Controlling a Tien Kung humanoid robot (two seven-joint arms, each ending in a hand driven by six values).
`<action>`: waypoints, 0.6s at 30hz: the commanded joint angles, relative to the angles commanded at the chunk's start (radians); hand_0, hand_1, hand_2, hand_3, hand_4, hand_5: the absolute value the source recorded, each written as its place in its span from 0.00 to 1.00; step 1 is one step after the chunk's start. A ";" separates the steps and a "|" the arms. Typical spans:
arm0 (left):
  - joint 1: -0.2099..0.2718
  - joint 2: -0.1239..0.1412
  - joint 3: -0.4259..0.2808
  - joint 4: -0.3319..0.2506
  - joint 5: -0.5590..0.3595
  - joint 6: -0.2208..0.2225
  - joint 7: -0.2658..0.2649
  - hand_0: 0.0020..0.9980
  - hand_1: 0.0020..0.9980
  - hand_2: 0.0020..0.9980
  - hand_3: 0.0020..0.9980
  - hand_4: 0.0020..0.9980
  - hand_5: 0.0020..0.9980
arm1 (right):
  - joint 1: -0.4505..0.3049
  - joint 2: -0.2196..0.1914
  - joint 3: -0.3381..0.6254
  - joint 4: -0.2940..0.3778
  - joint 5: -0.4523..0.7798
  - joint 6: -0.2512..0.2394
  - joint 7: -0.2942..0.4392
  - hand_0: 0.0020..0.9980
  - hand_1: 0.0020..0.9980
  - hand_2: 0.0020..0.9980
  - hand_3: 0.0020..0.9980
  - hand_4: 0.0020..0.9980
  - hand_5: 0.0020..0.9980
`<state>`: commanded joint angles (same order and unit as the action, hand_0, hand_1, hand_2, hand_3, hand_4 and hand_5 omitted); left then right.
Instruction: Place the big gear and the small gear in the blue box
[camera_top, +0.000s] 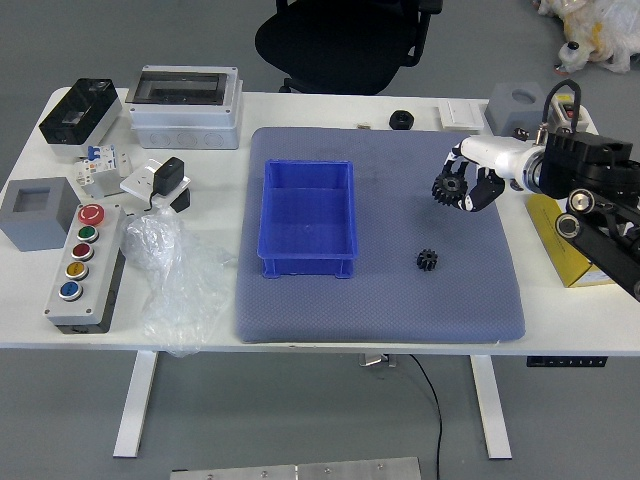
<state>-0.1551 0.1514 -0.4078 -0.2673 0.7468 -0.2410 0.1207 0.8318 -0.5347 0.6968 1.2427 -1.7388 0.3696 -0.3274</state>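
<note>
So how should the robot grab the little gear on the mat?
I'd come straight down and pinch the toothed edge on two opposite sides. The little gear looks small and round, and sits out on the mat with nothing touching its edge.
</note>
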 joint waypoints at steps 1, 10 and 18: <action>0.001 0.001 0.000 0.000 0.000 0.000 0.000 0.86 0.83 0.82 0.77 0.59 0.37 | 0.009 0.011 -0.007 -0.003 0.001 0.001 -0.001 0.43 0.39 0.42 0.60 0.59 0.05; 0.014 0.009 0.012 0.000 -0.007 -0.004 0.003 0.86 0.83 0.82 0.77 0.59 0.37 | 0.093 0.142 -0.082 -0.069 0.018 0.009 -0.007 0.43 0.39 0.42 0.60 0.58 0.05; 0.028 0.018 0.030 0.001 -0.017 -0.004 0.005 0.86 0.83 0.82 0.77 0.59 0.37 | 0.164 0.225 -0.147 -0.142 0.054 0.020 -0.008 0.44 0.39 0.42 0.61 0.58 0.06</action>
<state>-0.1274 0.1697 -0.3774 -0.2659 0.7297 -0.2451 0.1253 0.9961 -0.3095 0.5495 1.1003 -1.6845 0.3898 -0.3358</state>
